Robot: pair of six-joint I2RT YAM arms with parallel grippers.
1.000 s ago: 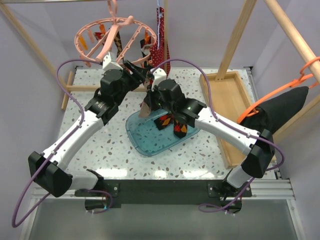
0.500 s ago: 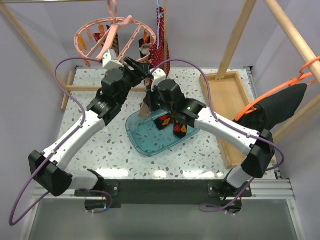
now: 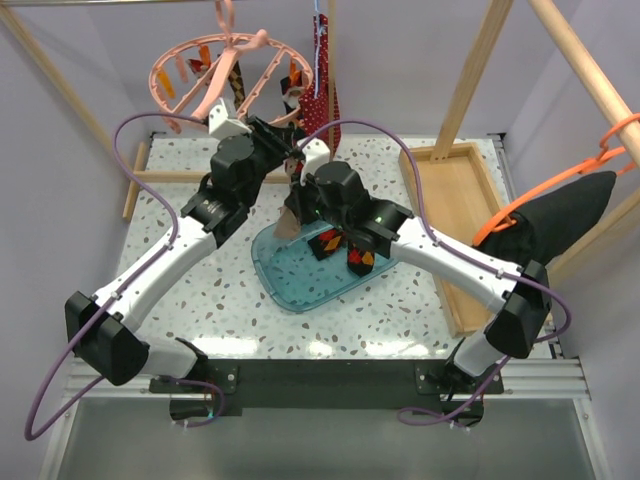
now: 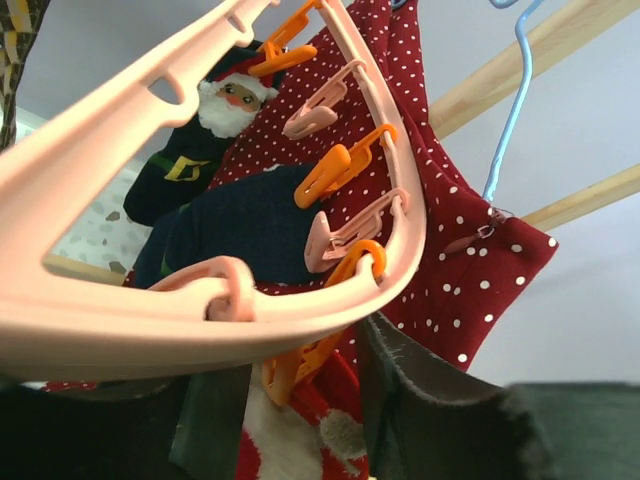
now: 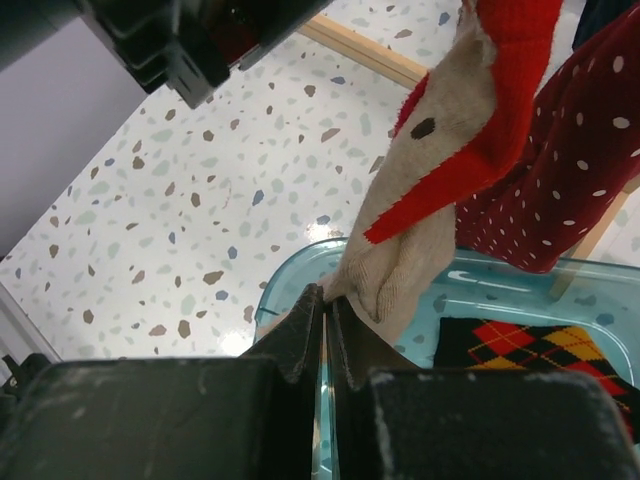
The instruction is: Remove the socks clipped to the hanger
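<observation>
Pink plastic hanger (image 3: 228, 72) hung over the bench's far-left corner, dark socks (image 4: 240, 225) clipped on. Two argyle socks (image 3: 345, 248) lay in the mid-bench tray (image 3: 285, 290). While the right gripper (image 5: 328, 320) pinched the beige sock (image 5: 420, 230), the left gripper (image 4: 300, 392) gaped around an orange clip (image 4: 285, 370).

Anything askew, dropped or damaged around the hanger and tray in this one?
Nothing stands out. The argyle socks lie inside the teal tray. The right pincer is shut on the lower end of the beige sock, which hangs above the tray's rim. The left pincer is open under the hanger rim.
</observation>
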